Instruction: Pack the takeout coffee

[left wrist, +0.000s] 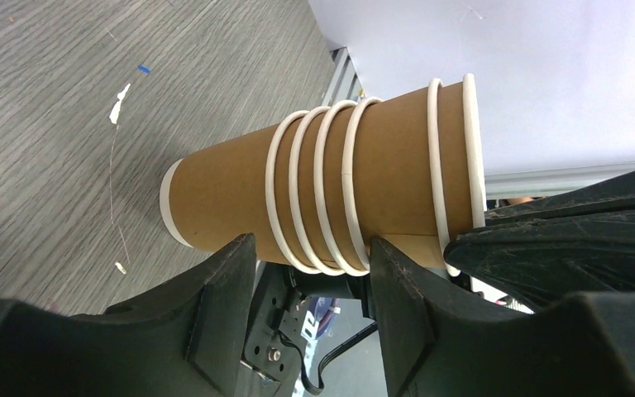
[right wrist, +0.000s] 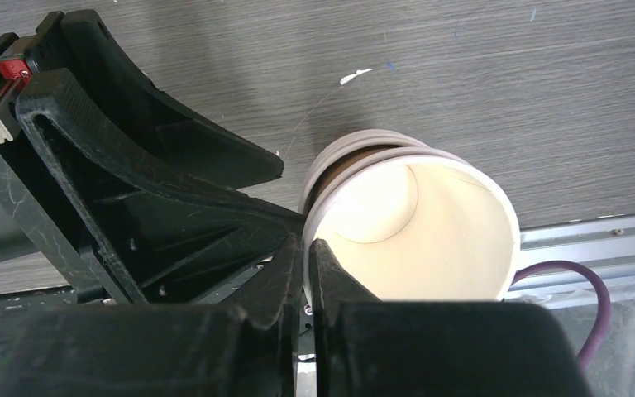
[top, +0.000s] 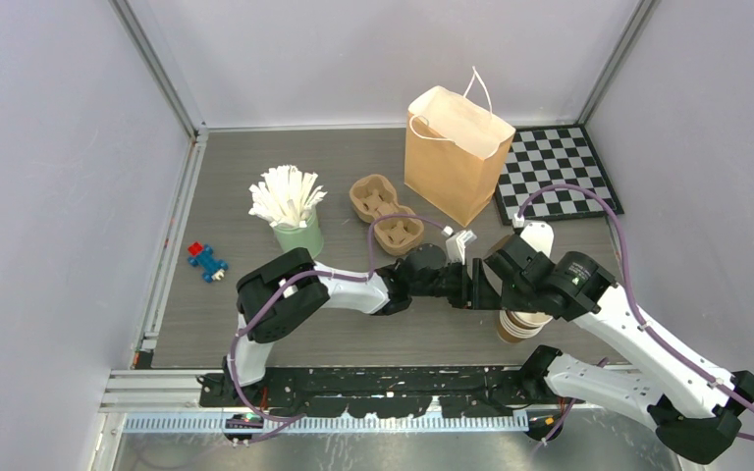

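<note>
No takeout coffee with a lid shows in any view. A stack of lidless brown paper cups [top: 522,324] stands near the front right of the table. My right gripper [right wrist: 307,248] is shut on the white rim of the top cup [right wrist: 413,223], one finger inside and one outside. That top cup [left wrist: 455,149] sits raised a little above the nested rims below it. My left gripper [left wrist: 310,248] is open, with its fingertips [left wrist: 236,256] resting against the side of the stack [left wrist: 223,190] and nothing between them. In the top view both grippers [top: 476,285] meet over the stack.
A brown paper bag [top: 457,152] stands open at the back. In front of it lies a pulp cup carrier [top: 385,211]. A green cup of white sticks [top: 290,211] is to the left, with a small red and blue toy [top: 206,261] beyond it. A checkerboard [top: 555,172] lies at the back right.
</note>
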Robot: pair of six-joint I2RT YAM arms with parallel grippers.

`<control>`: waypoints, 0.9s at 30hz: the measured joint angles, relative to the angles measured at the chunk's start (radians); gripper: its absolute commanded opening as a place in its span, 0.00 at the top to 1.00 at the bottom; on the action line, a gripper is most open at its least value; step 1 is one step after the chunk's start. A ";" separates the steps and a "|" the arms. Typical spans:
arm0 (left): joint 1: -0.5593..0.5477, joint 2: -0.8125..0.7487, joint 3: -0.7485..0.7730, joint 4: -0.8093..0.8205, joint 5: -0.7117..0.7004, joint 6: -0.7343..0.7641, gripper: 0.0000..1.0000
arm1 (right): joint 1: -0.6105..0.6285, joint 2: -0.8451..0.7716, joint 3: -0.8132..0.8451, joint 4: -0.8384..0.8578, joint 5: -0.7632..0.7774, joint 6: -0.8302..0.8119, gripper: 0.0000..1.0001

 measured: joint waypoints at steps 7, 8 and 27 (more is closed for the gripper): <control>-0.003 -0.001 0.001 -0.003 -0.002 0.006 0.45 | 0.000 0.000 0.000 -0.008 0.008 0.010 1.00; -0.003 -0.001 0.001 -0.003 -0.002 0.006 0.45 | 0.000 0.001 0.001 -0.011 0.010 0.012 1.00; -0.010 -0.022 0.023 -0.084 -0.017 0.058 0.43 | 0.000 0.033 0.089 -0.091 0.062 0.052 0.81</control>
